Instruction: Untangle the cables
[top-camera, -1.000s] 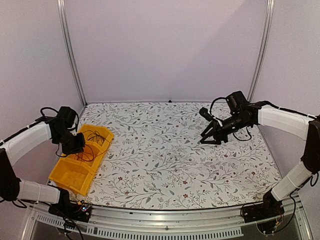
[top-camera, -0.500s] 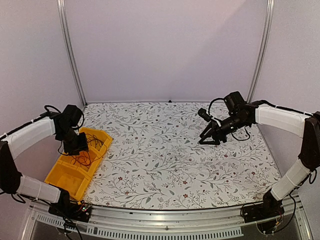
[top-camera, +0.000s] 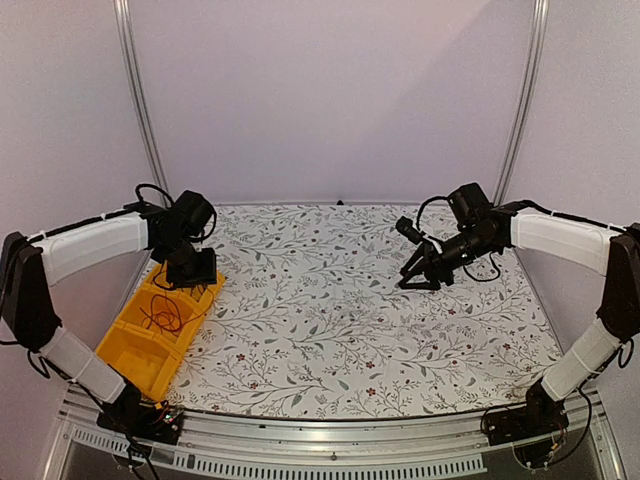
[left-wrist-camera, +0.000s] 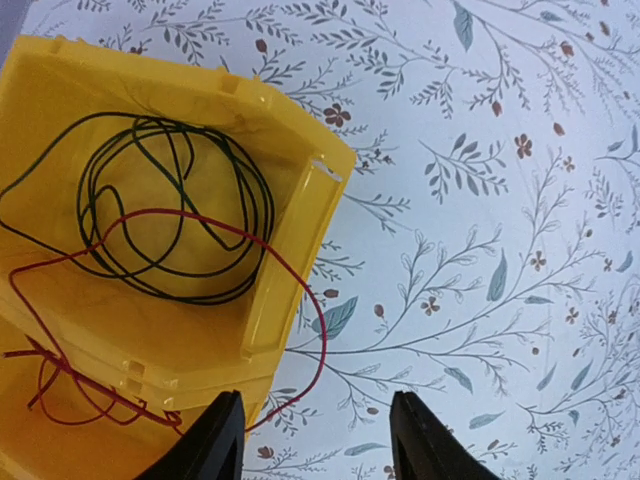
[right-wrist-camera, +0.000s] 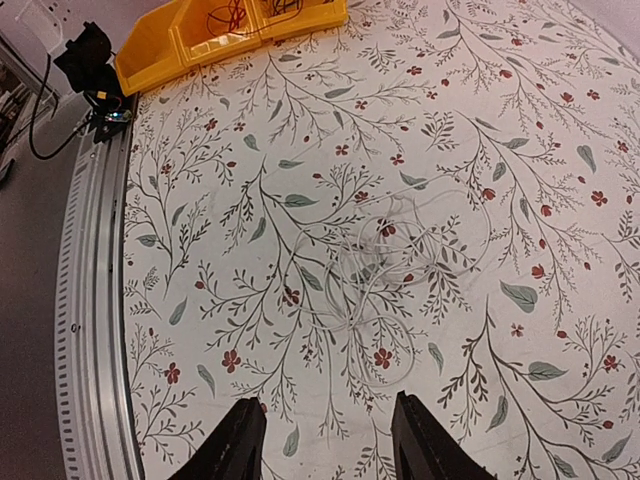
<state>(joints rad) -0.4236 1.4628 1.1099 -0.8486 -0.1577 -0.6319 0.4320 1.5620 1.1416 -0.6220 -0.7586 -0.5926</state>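
In the left wrist view, black cable (left-wrist-camera: 150, 122) lies in loose loops inside the yellow bin (left-wrist-camera: 300, 220). A red cable (left-wrist-camera: 324, 339) crosses them, drapes over the bin's wall and lies on the cloth. My left gripper (left-wrist-camera: 320, 445) hangs open just beyond that wall, with the red cable's end close to its left finger and not held. From above, the left gripper (top-camera: 195, 272) is at the bin's far end. A tangle of thin white wire (right-wrist-camera: 400, 260) lies on the cloth ahead of my open, empty right gripper (right-wrist-camera: 330, 445), which hovers at the right (top-camera: 412, 280).
The yellow bin (top-camera: 140, 345) has three compartments and sits slanted at the table's left edge; the cables (top-camera: 165, 315) are in its far two. The bin (right-wrist-camera: 160, 45) also shows far off in the right wrist view. A metal rail (right-wrist-camera: 90, 300) borders the near table edge.
The left arm has swung from over the bin to its far end, and its gripper has opened. The cables now rest in the bin, which has turned. The right arm has barely moved.
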